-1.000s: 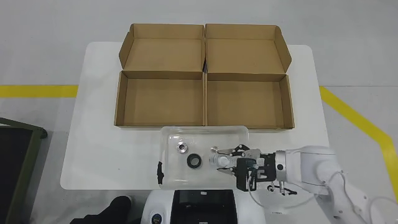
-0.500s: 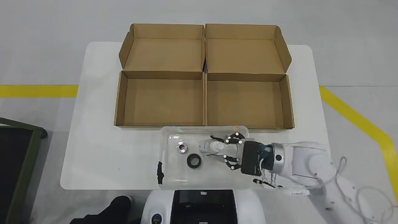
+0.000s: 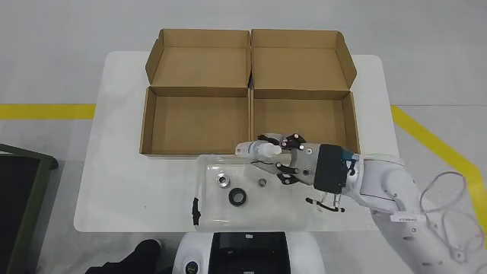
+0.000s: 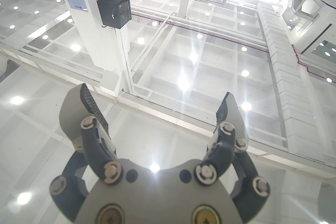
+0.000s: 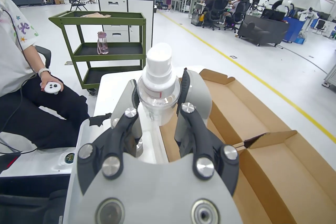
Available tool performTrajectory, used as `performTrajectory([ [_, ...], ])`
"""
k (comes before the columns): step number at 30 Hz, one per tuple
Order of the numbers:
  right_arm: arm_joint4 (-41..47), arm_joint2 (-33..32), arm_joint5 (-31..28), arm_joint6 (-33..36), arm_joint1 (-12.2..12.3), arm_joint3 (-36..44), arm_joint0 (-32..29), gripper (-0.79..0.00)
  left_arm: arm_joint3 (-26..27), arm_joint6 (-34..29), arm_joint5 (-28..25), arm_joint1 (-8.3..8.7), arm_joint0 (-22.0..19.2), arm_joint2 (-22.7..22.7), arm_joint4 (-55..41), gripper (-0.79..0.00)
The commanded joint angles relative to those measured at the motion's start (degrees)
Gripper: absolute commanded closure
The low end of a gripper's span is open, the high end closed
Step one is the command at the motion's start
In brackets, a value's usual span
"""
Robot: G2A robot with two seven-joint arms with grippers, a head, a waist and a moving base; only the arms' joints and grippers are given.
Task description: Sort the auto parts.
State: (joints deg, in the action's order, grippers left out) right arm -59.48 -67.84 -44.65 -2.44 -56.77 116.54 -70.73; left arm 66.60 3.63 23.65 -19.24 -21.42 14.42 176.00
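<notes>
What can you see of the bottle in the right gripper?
The bottle is small, with a clear, plastic-looking body, a red-edged label and a white stepped cap. The right gripper holds it by the body, jaws shut on either side, cap pointing up and back toward the wrist. In the top view it is held tilted above the far rim of the clear tray, close to the cardboard boxes. Nothing else touches it.

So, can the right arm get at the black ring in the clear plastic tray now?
Probably not: its tool is shut on the small clear white-capped bottle. Nothing covers the black ring, though.
</notes>
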Motion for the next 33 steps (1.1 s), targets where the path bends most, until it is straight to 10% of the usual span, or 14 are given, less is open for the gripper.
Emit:
performTrajectory([
  [1,0.68,-0.34,0.27,-0.29,-0.10,0.13,0.85,0.000,0.00,0.00,0.00,0.00,0.00,0.00,0.00,-0.785],
  [33,6.26,-7.45,1.80,-2.57,-0.96,-0.38,6.95,0.000,0.00,0.00,0.00,0.00,0.00,0.00,0.00,-0.785],
])
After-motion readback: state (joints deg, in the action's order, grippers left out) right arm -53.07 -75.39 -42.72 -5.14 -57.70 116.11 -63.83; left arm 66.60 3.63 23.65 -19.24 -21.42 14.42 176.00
